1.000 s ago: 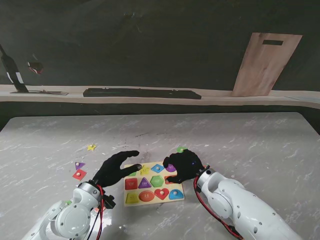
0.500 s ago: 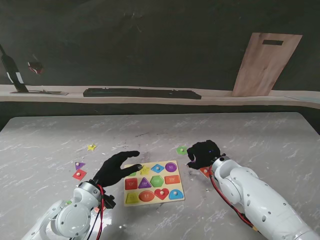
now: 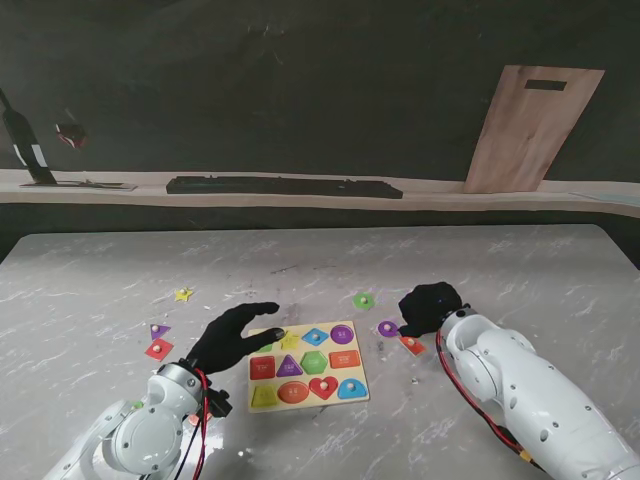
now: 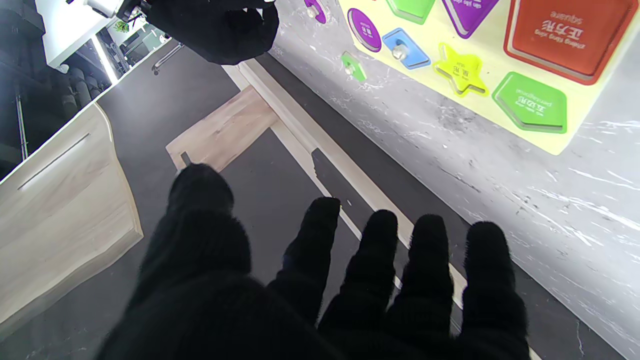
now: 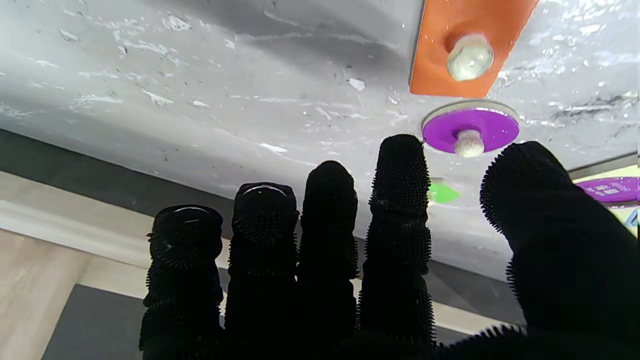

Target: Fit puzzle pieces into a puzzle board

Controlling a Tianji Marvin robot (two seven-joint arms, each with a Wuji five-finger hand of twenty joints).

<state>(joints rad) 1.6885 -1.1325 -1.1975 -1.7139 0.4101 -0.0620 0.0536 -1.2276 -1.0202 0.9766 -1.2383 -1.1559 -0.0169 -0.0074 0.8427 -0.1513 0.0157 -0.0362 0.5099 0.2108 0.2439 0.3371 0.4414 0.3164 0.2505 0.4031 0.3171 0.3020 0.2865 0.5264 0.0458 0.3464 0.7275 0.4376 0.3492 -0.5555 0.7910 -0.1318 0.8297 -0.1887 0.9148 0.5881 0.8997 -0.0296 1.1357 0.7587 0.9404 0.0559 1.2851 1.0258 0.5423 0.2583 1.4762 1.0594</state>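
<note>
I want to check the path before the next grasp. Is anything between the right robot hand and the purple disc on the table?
Nothing visible. The right robot hand is right beside the purple disc, fingers apart, holding nothing. The orange piece lies nearer to me, off that line.

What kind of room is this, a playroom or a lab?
Probably a lab or test bench: a bare marble-look table holding a shape puzzle board and loose pieces, a dark backdrop, and a plain wooden board leaning on the ledge behind.

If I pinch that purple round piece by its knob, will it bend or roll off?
The flat purple round piece looks like stiff board, so it probably won't bend. It lies flat, unlikely to roll. Its small pale knob may slip from the right hand.
</note>
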